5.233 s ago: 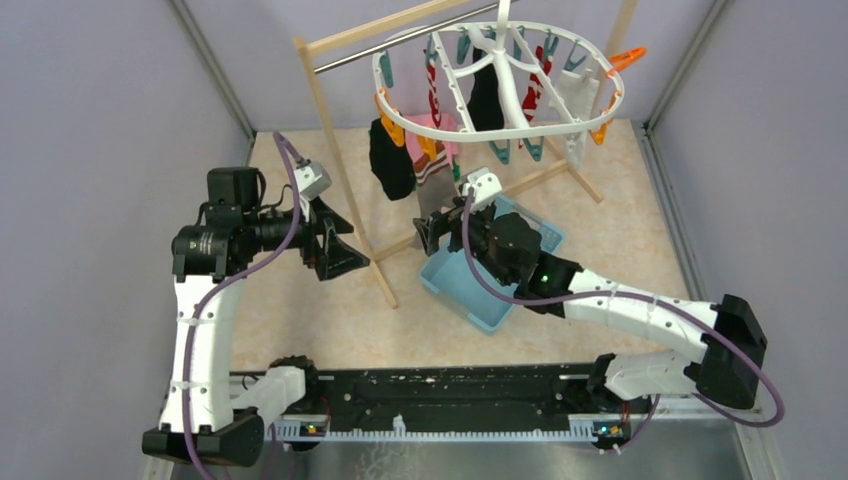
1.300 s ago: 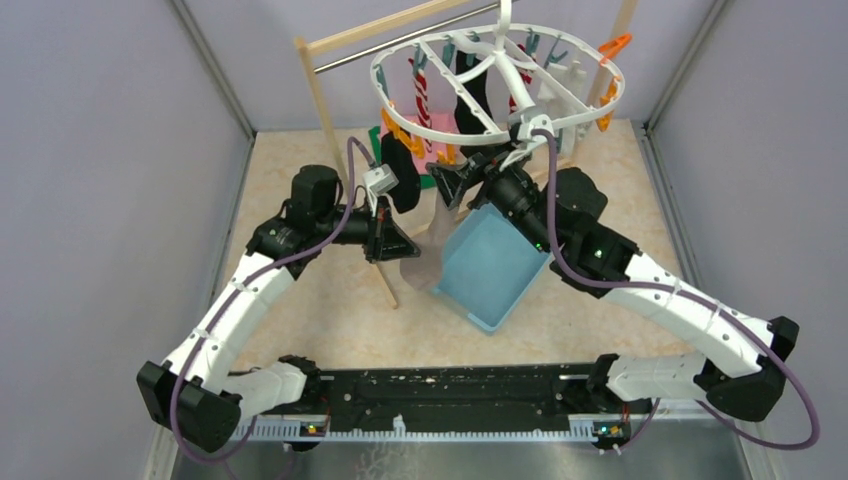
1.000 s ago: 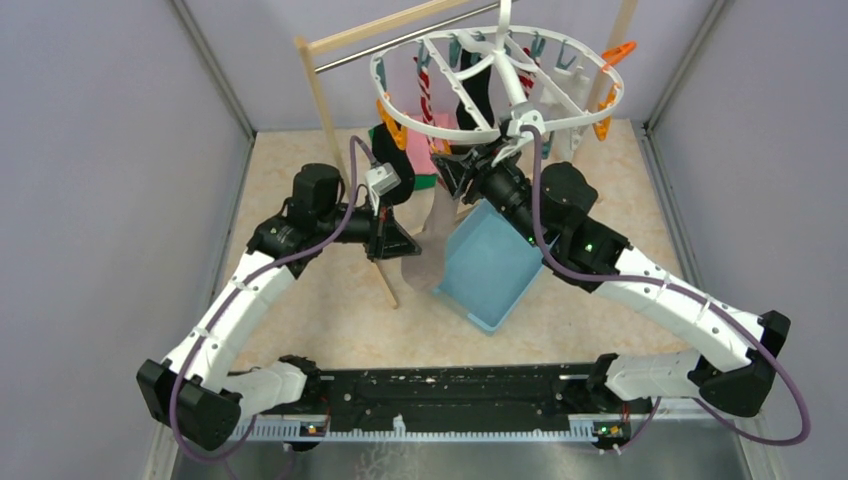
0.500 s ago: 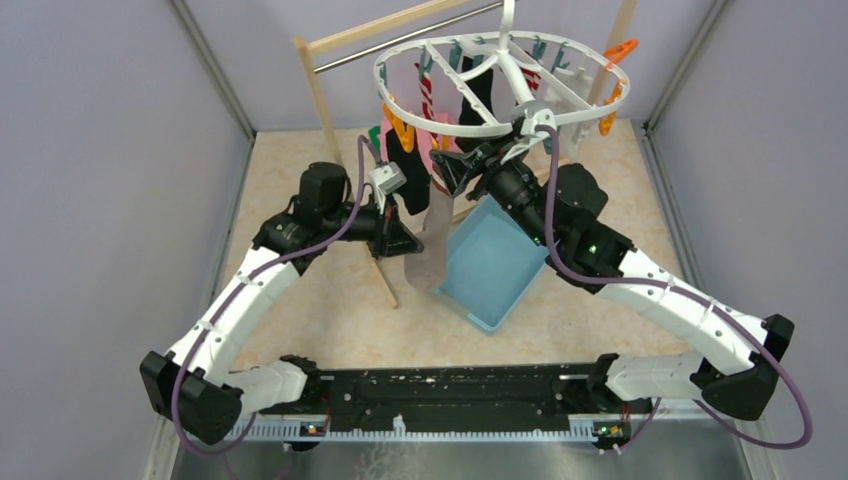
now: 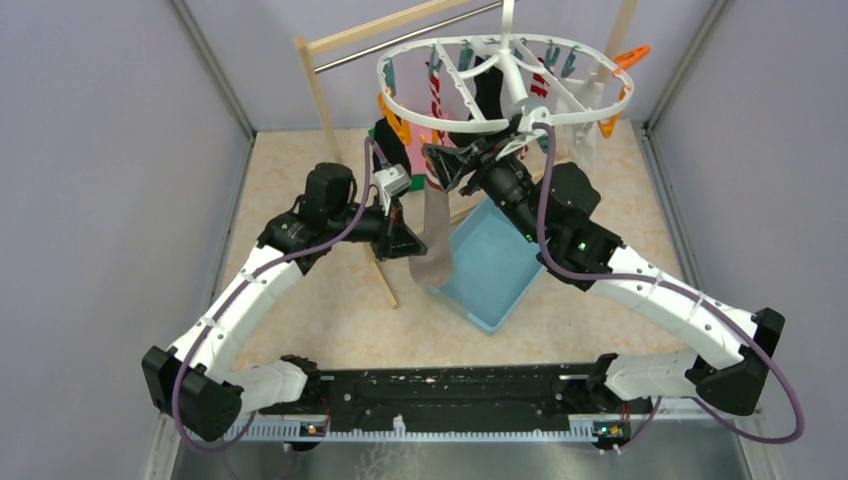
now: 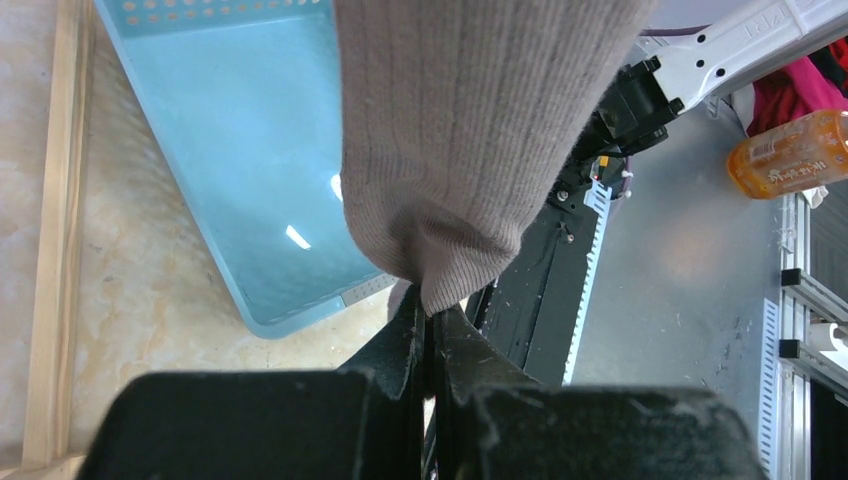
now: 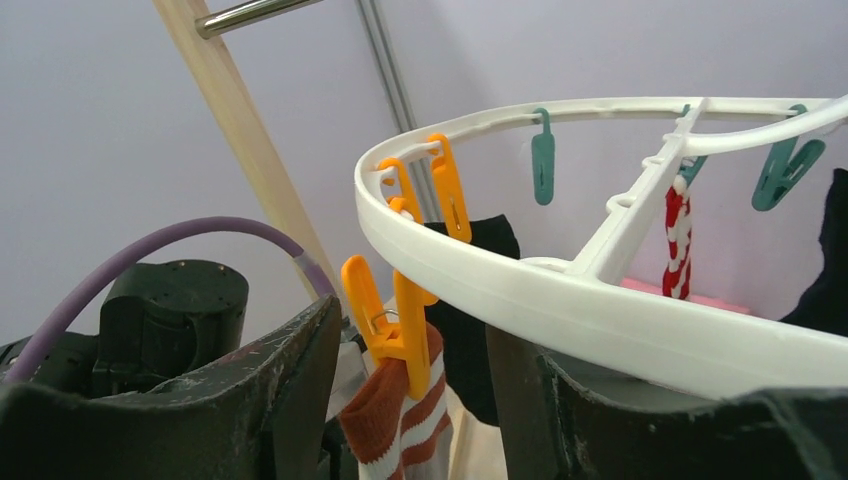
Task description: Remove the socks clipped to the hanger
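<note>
With the left tool (image 6: 432,318) clamped on the side edge of the grey sock (image 6: 470,150) and the right tool (image 7: 415,360) apart around its orange clip (image 7: 392,322) at the near-left rim of the hanger (image 7: 560,300), tugging before that clip opens could swing the frame

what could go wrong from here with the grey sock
The left gripper pinches only the side edge of the grey sock; a pull might slip it free.
The orange clip holds the striped cuff, with the open right gripper around it; tugging now could tilt the hanger.
The toe hangs by the blue bin's edge, so a drop may miss.
</note>
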{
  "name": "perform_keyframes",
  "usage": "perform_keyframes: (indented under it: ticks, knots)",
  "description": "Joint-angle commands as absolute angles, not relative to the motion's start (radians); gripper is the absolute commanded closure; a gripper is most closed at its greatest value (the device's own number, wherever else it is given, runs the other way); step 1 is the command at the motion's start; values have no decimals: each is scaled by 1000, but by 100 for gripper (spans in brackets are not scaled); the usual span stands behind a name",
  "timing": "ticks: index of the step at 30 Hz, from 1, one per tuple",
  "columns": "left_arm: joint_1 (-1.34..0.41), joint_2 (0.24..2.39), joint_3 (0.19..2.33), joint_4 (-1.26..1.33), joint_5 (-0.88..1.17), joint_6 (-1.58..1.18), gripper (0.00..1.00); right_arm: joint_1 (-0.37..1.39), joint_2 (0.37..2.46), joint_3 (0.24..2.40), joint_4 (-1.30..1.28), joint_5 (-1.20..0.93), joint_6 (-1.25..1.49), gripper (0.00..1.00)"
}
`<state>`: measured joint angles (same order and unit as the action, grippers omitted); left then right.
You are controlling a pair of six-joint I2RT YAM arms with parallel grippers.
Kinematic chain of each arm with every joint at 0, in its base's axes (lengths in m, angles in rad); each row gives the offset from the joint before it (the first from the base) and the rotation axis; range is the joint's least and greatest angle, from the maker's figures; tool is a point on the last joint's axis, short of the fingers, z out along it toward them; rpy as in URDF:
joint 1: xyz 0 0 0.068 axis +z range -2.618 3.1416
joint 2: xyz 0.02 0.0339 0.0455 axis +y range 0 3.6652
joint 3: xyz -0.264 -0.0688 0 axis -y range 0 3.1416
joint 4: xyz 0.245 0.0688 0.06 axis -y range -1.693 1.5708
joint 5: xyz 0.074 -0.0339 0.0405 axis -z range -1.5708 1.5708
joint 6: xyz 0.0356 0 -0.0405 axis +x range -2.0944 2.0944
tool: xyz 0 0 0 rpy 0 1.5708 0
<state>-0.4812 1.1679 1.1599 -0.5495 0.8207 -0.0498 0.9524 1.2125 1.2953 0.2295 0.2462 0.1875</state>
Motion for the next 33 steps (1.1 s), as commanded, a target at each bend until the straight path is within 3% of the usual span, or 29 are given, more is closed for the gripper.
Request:
perform_keyframes:
  ticks: [1,8,19,33]
  knots:
    - [-492,1166,1201,-529,825,-51,100,943,1222,1296,333,251,204,44]
    - [-501,1164,1199,-529,823,-53,100,943,1201,1208,428,217,210,33]
    - [-525,1148,1195,-547,786,-17,100,957,1148,1118,464,239,166,31]
    - [-541,1163,1213,-548,790,-18,100,976,1243,1228,518,282,129,33]
